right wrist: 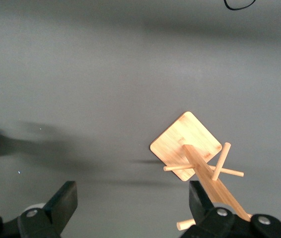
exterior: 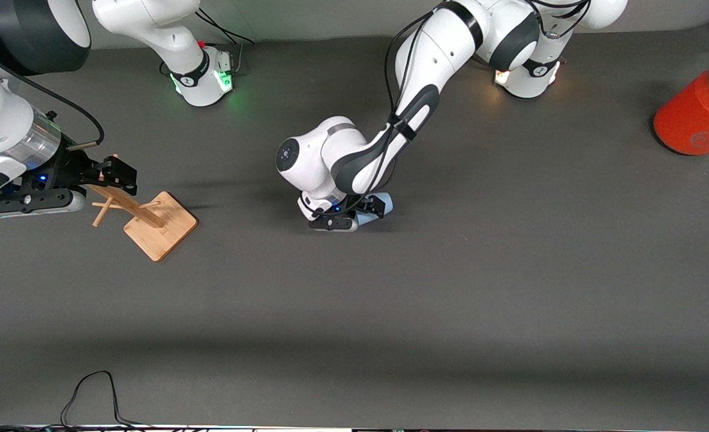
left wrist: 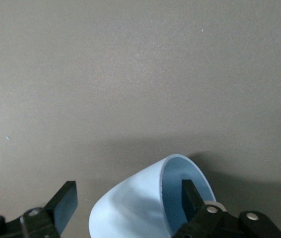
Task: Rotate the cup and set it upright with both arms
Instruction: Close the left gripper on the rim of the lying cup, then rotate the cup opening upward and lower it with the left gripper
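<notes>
Dark grey matting covers the table [exterior: 450, 300]. At the right arm's end, the right gripper [exterior: 111, 174] is held waiting, fingers spread and empty, over a wooden peg stand [exterior: 150, 219] whose pegs reach up past one finger. Near the middle, the left gripper [exterior: 363, 210] is lowered to the table, jaws parted around the cup [left wrist: 135, 203]: one finger [left wrist: 191, 198] is seen inside the rim, the other apart from the outer wall. The cup appears tilted, though much is hidden. Well apart, an orange can [exterior: 696, 114] lies at the left arm's end of the table.
</notes>
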Controlling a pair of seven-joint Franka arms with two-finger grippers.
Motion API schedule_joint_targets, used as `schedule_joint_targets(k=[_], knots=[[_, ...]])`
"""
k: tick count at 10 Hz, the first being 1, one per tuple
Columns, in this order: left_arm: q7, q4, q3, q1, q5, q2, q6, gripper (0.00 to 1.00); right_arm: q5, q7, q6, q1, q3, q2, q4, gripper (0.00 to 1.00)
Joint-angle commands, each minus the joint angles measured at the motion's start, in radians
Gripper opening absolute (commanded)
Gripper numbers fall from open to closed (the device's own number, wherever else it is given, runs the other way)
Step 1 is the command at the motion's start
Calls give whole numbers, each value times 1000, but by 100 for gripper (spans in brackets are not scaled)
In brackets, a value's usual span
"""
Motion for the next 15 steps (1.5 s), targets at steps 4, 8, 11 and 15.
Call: schedule_joint_targets(k=[4, 8, 11, 15], knots=[[86, -15, 7, -9, 22, -14, -39, 0, 2, -2, 3, 5, -7, 2, 9, 100], [251, 26, 27, 28, 24, -41, -117, 0, 2, -2, 11, 7, -7, 5, 14, 100], [270, 66, 38, 161, -36, -155, -197, 0, 78, -2, 14, 4, -42, 2, 8, 100], [267, -102, 47, 342, -255, -478, -130, 0, 118, 0, 14, 8, -65, 2, 5, 100]])
